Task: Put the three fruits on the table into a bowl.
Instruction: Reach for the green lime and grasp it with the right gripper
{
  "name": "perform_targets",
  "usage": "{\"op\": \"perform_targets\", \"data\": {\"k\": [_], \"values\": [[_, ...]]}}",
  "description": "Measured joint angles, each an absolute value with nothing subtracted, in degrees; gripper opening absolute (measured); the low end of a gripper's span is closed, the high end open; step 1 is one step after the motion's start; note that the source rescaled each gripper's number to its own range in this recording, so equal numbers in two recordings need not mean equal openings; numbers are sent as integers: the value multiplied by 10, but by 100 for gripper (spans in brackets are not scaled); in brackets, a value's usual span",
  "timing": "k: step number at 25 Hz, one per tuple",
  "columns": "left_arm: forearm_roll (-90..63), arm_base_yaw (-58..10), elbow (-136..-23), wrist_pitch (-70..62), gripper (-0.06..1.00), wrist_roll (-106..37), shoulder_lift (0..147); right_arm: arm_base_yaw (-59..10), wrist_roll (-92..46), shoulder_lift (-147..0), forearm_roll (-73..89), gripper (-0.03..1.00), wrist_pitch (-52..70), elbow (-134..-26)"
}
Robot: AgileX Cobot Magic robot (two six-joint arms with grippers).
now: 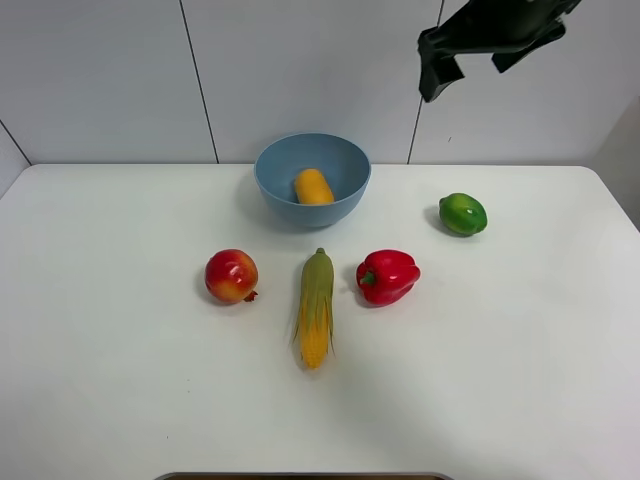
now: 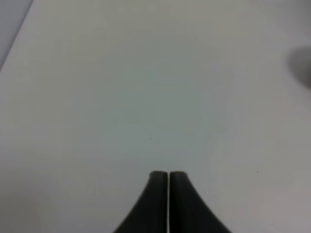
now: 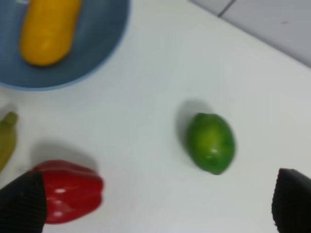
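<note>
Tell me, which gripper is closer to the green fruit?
Right. The right gripper hangs open above the green fruit; the left gripper, shut, faces only bare table, no fruit in its view.

No legible text, labels, brands, numbers or signs in any of the 3 views.

Lab-like test setup: bare white table (image 1: 120,400), plain grey panelled wall (image 1: 100,80)
</note>
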State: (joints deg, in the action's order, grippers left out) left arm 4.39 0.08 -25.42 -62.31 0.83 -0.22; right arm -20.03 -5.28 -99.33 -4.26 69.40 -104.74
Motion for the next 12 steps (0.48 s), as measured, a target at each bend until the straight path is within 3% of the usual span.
{"op": "perform_targets", "data": {"k": [12], "values": [[44,1,-254,-623,0,8,-2,-95,-164,-962,-30,95,700,-943]]}}
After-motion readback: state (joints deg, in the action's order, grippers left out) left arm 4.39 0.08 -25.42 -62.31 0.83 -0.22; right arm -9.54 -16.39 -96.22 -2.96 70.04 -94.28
